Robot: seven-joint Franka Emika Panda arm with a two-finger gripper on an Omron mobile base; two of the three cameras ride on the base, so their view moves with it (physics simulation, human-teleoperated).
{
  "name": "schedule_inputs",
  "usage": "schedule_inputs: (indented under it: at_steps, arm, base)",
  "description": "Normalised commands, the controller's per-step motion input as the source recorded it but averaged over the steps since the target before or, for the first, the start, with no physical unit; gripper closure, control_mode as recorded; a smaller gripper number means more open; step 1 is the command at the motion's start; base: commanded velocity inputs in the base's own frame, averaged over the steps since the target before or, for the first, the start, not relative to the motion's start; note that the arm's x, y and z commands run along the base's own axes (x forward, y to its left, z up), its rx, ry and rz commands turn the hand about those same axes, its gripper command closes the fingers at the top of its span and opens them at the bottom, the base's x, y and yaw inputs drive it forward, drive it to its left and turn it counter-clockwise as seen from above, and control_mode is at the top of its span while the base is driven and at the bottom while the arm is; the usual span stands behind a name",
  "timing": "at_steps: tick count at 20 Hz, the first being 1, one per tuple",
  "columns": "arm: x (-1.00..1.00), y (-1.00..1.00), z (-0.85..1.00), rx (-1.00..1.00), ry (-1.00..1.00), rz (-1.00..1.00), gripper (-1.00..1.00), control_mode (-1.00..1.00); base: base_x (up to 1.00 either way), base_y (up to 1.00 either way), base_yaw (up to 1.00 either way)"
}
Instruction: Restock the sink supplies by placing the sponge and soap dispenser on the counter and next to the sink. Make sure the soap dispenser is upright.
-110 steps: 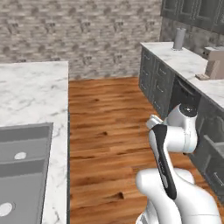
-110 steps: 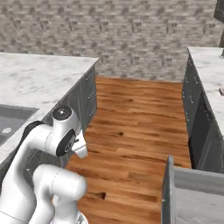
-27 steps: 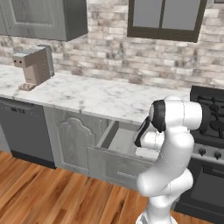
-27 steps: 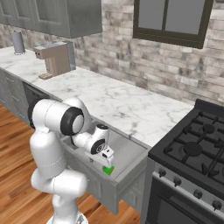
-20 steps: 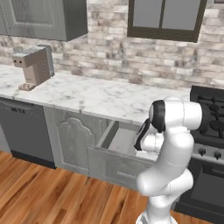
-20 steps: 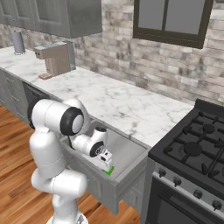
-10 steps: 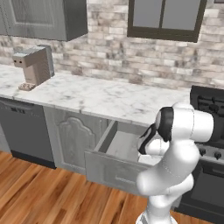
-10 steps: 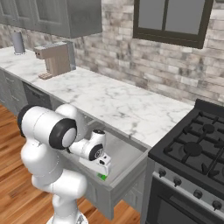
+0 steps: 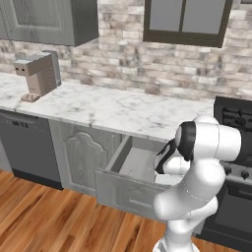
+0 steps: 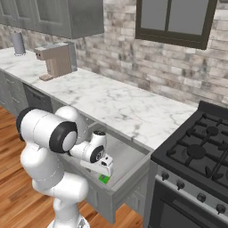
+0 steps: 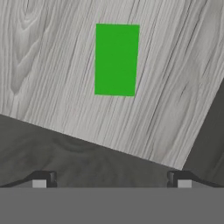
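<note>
Below the bench edge: an open grey drawer is seen pulled out beside the stove
Sponge: the green sponge is seen lying flat on the drawer's pale wood floor, near its front wall
Pincer: the pincer is held wide open above the sponge, nothing gripped, fingertips apart from it
Bench: a coffee machine is seen on the white marble bench

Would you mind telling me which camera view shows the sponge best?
The hand view: the sponge lies whole and unobstructed on the drawer floor, seen from straight above. In the right base view just a small green corner of it peeks out below the gripper.
</note>
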Motion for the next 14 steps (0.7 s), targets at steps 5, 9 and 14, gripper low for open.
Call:
schedule_inputs:
  at_steps: [5, 9, 14]
  arm:
    - [0.42, -0.23, -0.01, 0.01, 0.0, 0.0, -1.0, -1.0]
    - [0.24, -0.19, 0.0, 0.01, 0.0, 0.0, -1.0, -1.0]
    - [0.13, 0.0, -0.11, 0.0, 0.0, 0.0, -1.0, -1.0]
  base:
    - [0.0, 0.0, 0.0]
    - [0.0, 0.0, 0.0]
    - [0.0, 0.0, 0.0]
